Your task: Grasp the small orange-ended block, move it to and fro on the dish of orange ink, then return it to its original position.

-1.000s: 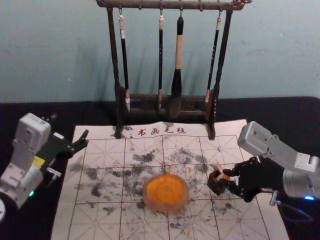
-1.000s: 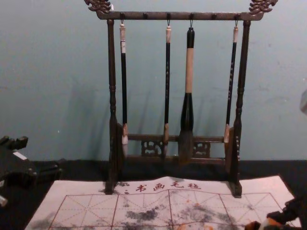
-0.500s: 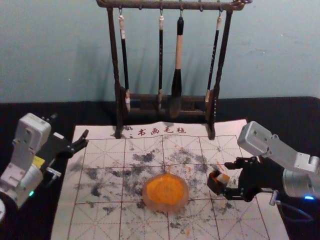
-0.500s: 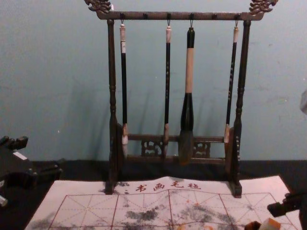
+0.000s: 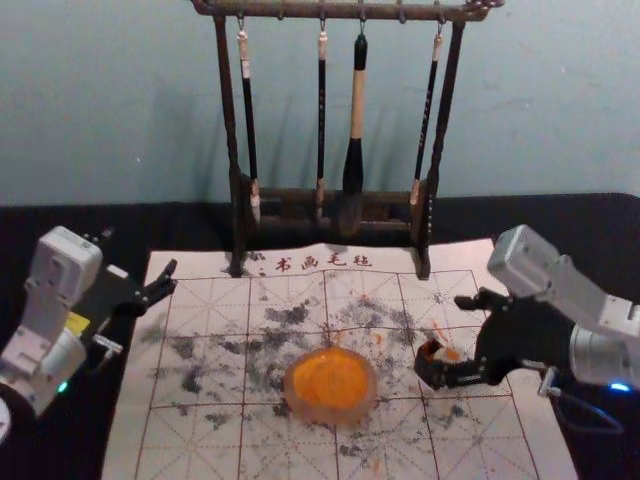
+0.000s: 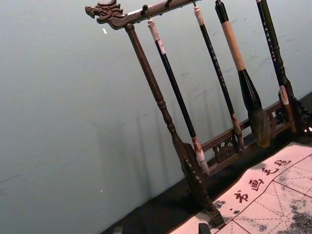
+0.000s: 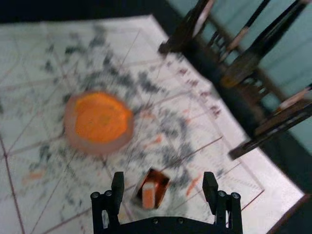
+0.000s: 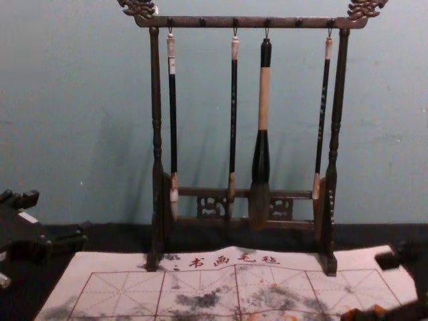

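Right gripper (image 7: 164, 180) at mat's right side, fingers apart, empty; spread presumably to clear small dark box (image 7: 157, 175); orange-ended block (image 7: 148, 195) propped in it, likely sparing mat (image 5: 290, 455) from ink; ink dish (image 5: 330, 415) beside; left gripper (image 5: 141, 250) parked left, fingers apart; mat's far edge reads 书画毛毡; brush rack (image 8: 251, 22) beyond, brush lettering illegible.

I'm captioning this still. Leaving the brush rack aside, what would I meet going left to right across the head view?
Grey metal left arm, black left pincer, round pale dish of orange ink, small dark box holding orange-ended block, grey metal right arm.
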You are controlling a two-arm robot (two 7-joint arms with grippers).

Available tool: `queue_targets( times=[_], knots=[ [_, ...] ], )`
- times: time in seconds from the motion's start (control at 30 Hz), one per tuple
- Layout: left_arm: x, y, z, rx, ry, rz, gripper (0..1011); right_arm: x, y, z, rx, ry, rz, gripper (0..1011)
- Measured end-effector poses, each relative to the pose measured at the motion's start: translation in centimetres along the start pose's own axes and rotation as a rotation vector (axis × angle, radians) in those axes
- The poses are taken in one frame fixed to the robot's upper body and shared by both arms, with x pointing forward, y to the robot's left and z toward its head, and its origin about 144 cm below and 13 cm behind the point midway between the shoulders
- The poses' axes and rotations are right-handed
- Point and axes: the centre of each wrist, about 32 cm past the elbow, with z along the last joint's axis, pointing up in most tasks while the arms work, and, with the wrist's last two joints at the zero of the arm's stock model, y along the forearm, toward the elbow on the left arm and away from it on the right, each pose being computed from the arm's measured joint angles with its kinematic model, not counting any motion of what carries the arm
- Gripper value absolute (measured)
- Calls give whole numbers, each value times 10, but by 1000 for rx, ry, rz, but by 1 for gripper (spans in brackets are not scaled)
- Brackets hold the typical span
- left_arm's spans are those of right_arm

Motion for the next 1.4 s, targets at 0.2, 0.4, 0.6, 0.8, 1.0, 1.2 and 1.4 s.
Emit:
queue_targets(
  times=[0.2, 0.4, 0.6, 0.8, 1.0, 1.2, 1.4],
  knots=[
    [0, 0, 0, 0, 0, 0, 1001, -2, -6, -2, 115, 50, -80, 1000],
    [0, 0, 0, 0, 0, 0, 1001, -10, -8, -8, 195, 92, -202, 1000],
    [0, 0, 0, 0, 0, 0, 1001, -30, -3, -28, 255, 183, -430, 1000],
    [0, 0, 0, 0, 0, 0, 1001, -55, 14, -53, 223, 279, -669, 1000],
    [0, 0, 0, 0, 0, 0, 1002, -72, 35, -73, 167, 270, -794, 1000],
    [0, 0, 0, 0, 0, 0, 1001, -73, 43, -80, 143, 275, -823, 1000],
    [0, 0, 0, 0, 0, 0, 1001, -72, 44, -80, 142, 276, -826, 1000]
  ],
)
